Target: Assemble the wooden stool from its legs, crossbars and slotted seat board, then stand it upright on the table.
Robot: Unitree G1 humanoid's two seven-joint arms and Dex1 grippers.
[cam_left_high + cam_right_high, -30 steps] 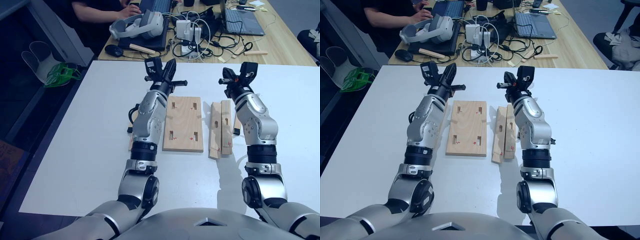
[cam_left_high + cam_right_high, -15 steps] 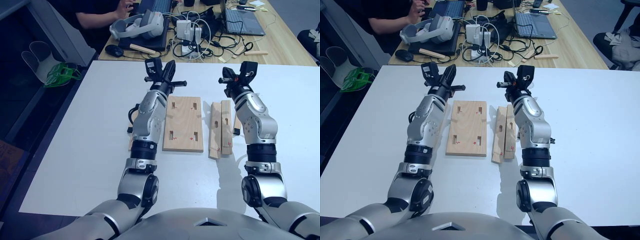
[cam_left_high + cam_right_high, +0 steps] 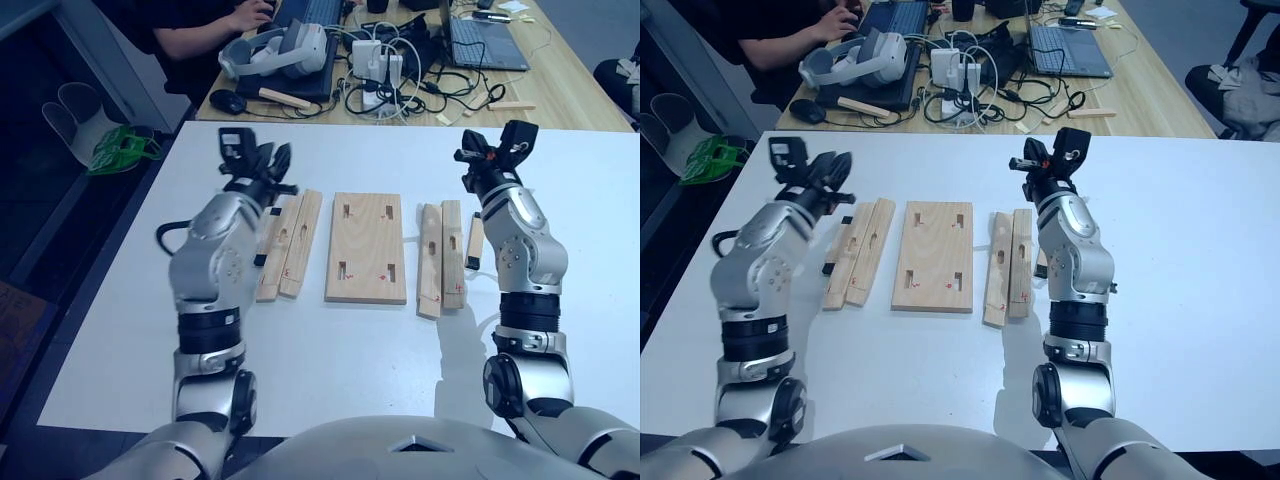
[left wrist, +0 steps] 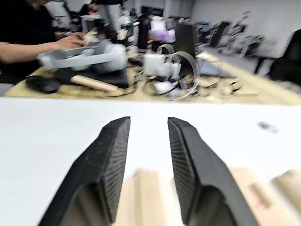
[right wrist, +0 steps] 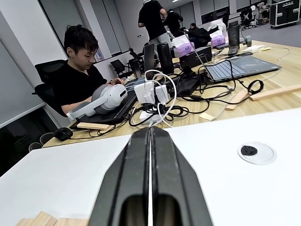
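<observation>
Seat board [image 3: 366, 248], a pale wooden rectangle with four slots, lies flat at the middle of the white table [image 3: 120, 330]. Two pale wooden leg pieces [image 3: 292, 245] lie side by side, touching, just left of it. Two more leg pieces [image 3: 441, 260] lie the same way just right of it, with a short wooden crossbar [image 3: 475, 243] beyond them beside the right forearm. The left gripper [image 4: 148, 127] hovers near the left pair's far end, jaws parted, holding nothing. The right gripper [image 5: 149, 141] hangs above the table past the right pair, jaws pressed together on nothing.
</observation>
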